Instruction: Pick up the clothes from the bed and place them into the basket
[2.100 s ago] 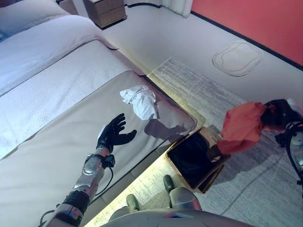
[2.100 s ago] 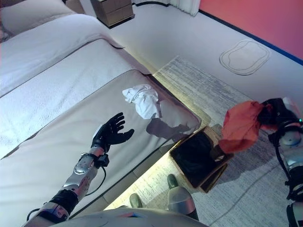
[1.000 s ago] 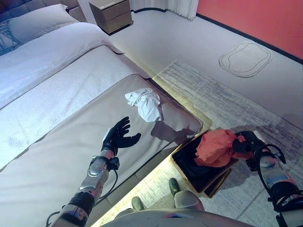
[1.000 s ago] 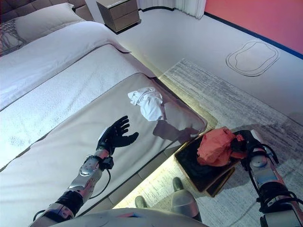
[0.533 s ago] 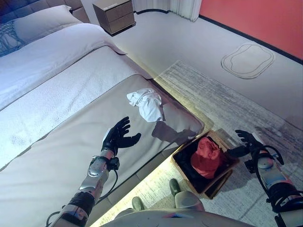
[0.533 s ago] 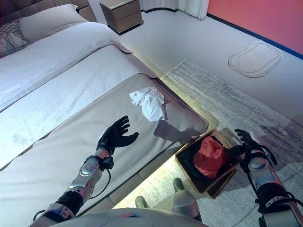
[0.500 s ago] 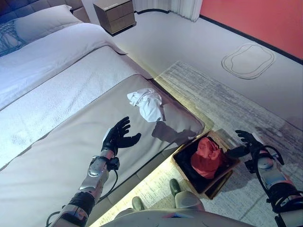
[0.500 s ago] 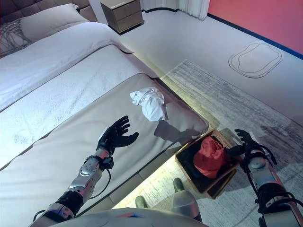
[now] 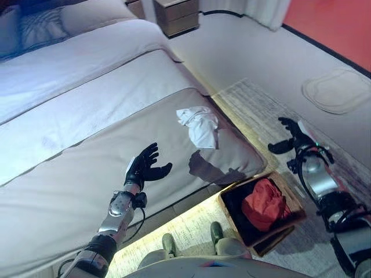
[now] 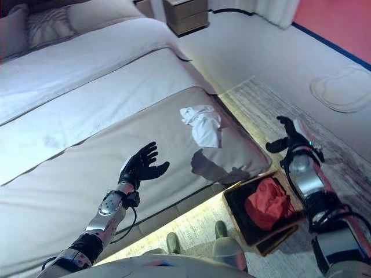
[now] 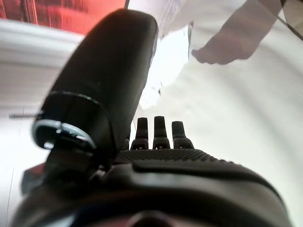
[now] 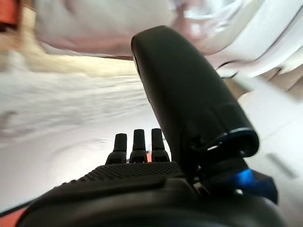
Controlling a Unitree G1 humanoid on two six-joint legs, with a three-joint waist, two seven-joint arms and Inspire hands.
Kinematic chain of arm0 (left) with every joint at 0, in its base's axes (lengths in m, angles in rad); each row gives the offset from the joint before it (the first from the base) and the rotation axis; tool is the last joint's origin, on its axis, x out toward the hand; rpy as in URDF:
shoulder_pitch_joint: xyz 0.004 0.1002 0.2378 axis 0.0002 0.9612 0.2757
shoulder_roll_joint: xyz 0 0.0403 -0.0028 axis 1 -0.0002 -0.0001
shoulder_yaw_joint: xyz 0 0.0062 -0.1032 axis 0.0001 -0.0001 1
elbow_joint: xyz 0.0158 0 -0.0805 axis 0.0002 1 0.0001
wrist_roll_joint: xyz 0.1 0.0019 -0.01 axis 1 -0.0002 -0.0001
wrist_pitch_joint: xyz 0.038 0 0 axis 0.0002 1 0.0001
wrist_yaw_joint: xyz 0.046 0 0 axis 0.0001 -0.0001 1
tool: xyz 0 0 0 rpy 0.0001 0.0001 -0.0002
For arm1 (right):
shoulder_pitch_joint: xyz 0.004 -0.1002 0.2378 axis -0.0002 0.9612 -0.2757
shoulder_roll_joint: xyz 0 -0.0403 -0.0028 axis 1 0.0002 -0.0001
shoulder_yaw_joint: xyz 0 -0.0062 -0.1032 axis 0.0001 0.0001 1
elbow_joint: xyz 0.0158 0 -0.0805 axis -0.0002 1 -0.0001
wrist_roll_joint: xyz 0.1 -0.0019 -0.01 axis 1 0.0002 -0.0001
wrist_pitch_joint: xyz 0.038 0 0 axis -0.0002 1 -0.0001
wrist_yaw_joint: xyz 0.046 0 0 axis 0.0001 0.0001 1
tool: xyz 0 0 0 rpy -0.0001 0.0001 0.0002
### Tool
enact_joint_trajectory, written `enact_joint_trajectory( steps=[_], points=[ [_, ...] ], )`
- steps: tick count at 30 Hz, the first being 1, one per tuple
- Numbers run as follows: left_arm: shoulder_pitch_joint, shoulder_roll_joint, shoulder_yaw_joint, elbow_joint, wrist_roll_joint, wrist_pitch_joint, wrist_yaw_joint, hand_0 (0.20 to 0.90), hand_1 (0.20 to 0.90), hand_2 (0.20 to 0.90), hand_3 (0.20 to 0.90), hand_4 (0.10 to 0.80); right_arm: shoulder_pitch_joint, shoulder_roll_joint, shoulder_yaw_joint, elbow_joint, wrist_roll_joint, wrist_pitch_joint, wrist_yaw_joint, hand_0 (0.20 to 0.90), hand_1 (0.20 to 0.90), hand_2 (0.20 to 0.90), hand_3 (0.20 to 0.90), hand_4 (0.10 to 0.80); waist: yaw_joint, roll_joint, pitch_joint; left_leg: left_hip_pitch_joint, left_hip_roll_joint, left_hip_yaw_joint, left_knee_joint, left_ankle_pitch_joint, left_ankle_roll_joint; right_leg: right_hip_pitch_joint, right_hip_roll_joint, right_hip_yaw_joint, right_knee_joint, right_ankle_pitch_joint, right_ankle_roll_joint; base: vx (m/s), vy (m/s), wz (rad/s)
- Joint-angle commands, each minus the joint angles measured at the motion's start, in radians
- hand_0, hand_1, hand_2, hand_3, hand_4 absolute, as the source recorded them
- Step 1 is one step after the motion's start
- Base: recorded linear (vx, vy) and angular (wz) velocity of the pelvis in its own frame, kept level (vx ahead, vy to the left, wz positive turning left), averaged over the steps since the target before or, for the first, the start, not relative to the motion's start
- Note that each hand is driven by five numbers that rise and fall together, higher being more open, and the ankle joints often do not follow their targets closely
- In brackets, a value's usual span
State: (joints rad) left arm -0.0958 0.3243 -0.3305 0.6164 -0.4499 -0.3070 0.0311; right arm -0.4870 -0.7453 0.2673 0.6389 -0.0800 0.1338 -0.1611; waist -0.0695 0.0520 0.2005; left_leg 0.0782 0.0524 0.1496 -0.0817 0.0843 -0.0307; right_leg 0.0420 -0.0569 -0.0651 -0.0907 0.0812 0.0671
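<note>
Beige bed [image 9: 69, 179] holds white clothes [image 9: 200, 124] at its foot. Red garment [image 9: 264, 204] lies in the basket [image 9: 255, 240] at five o'clock. Left hand [image 9: 142, 168] and right hand [image 9: 290, 134] hover, fingers apart, empty.

Two silver-grey, segmented arms are seen, banded in black near the elbows. Each is ended by a dark hand: the left hand [image 9: 144, 168] and the right hand [image 9: 288, 134], whose back is white-covered.

Grey rug [image 9: 255, 110], wooden nightstand [image 9: 179, 16], 2 pillows [image 10: 87, 16]
</note>
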Motion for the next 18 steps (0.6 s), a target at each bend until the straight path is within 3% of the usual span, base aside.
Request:
enact_joint_trajectory(
  steps=[1,8,12,18],
  points=[
    [-0.096,0.048,-0.039,-0.025,0.009,-0.096,-0.021,0.900,0.900,0.900,0.900,0.800,-0.285,-0.110,0.072,0.069,-0.007,-0.039,-0.008,0.900,0.900,0.900,0.900,0.800,0.064,-0.053,0.053,-0.090,0.009,-0.056,0.235,-0.197,-0.023,-0.105,-0.035,-0.061,0.247,-0.152,-0.036,-0.135,0.044,0.39],
    [-0.107,0.094,-0.063,-0.105,-0.008,-0.206,0.015,0.900,0.900,0.900,0.900,0.800,-0.520,-0.172,0.188,0.146,0.030,-0.008,-0.034,0.900,0.900,0.900,0.900,0.800,0.121,0.005,0.188,-0.256,-0.020,-0.128,0.291,-0.162,-0.022,-0.265,-0.048,-0.109,0.382,-0.200,-0.071,-0.117,0.001,0.28],
    [-0.104,0.110,-0.064,-0.177,-0.054,-0.214,0.026,0.900,0.900,0.900,0.900,0.800,-0.616,-0.188,0.240,0.193,0.030,0.025,-0.050,0.900,0.900,0.900,0.900,0.800,0.149,0.034,0.242,-0.356,-0.042,-0.151,0.330,-0.143,-0.018,-0.367,-0.049,-0.136,0.469,-0.226,-0.089,-0.085,-0.075,0.33],
    [-0.083,0.138,-0.066,-0.294,-0.119,-0.229,0.035,0.900,0.900,0.900,0.900,0.800,-0.755,-0.195,0.306,0.267,0.032,0.090,-0.083,0.900,0.900,0.900,0.900,0.800,0.193,0.074,0.319,-0.530,-0.113,-0.189,0.452,-0.153,0.008,-0.530,-0.055,-0.146,0.634,-0.268,-0.107,-0.075,-0.061,0.28]
  ],
)
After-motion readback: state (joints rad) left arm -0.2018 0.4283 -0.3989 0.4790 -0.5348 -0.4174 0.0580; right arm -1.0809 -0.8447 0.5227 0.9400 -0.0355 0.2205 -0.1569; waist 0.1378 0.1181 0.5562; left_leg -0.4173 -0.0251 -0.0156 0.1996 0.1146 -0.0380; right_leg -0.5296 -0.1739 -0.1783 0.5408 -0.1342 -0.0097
